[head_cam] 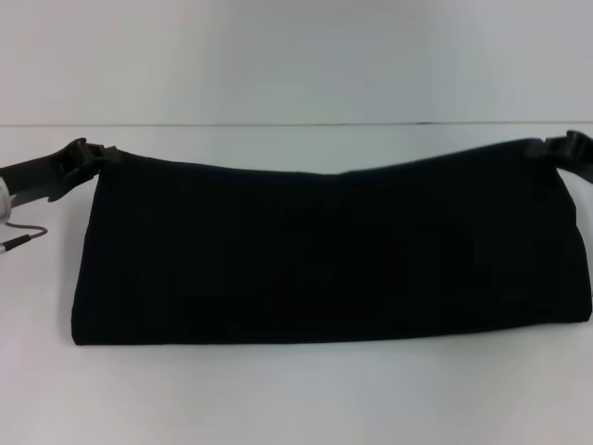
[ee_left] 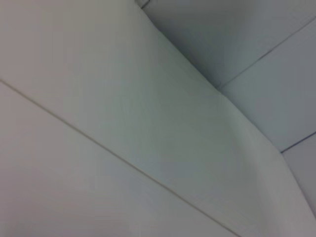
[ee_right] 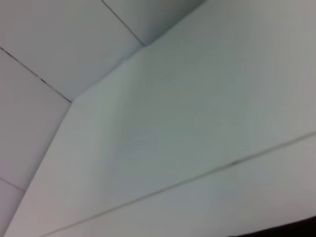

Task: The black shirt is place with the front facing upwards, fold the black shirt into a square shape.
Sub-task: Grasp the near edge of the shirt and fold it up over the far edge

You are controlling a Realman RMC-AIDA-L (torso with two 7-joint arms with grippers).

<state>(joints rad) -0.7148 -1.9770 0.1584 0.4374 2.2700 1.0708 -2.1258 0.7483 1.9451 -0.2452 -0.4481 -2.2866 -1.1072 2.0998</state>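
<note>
Nearest in the head view is a strip of bare white table point(head_cam: 296, 399), and just beyond it lies the lower fold of the black shirt point(head_cam: 324, 260), a straight dark edge running almost the full width of the scene. The shirt is doubled into a long band and held up by its two far corners, so its upper edge sags in the middle between them. At the far left corner the left gripper point(head_cam: 85, 156) is clamped on the cloth; at the far right corner the right gripper point(head_cam: 567, 146) pinches the other end in the same way. No lettering or label shows — only plain black fabric. Both wrist views show nothing but pale panelled surfaces with thin seams, save for a bit of black cloth at the lower right corner of the right one.
</note>
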